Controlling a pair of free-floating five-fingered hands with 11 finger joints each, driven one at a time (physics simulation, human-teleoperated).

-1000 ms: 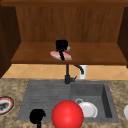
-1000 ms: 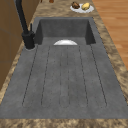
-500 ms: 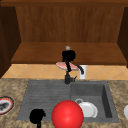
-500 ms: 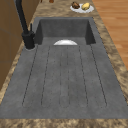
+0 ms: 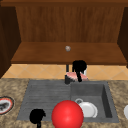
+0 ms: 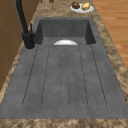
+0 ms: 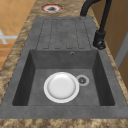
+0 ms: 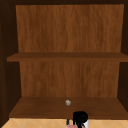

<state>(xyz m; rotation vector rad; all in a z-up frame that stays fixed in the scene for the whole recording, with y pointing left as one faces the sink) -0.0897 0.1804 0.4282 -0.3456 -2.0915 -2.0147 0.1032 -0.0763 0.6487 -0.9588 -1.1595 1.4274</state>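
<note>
Right hand: the right hand (image 5: 79, 68) hangs in the air above the far edge of the sink (image 5: 107, 100), just right of the faucet (image 5: 67, 76), and below the front lip of the cabinet shelf (image 5: 37, 53). It also appears at the bottom of the upper view (image 8: 80, 118).
Right hand's grasp: its fingers are curled down over a pink plate (image 5: 74, 76) and pinch it near its middle; the plate is held tilted, clear of the counter, with something pale just behind it.
Pink plate's place: in the air over the far rim of the basin, touching the right hand, right beside the faucet.
Left hand: the left hand (image 5: 37, 116) floats at the near left, over the near edge of the draining board; whether its fingers are spread or curled cannot be told, and it holds nothing that can be seen.
Near the left hand: a red ball (image 5: 67, 115) just to its right, at the near edge of the sink.
In the basin: a white plate (image 7: 61, 87) lies flat on the bottom, beside the drain (image 7: 82, 80).
Counter: a red-rimmed plate (image 5: 4, 105) at the far left; a plate of food (image 6: 81, 6) at the right end.
Shelf: a small grey knob (image 5: 67, 48) on its surface.
</note>
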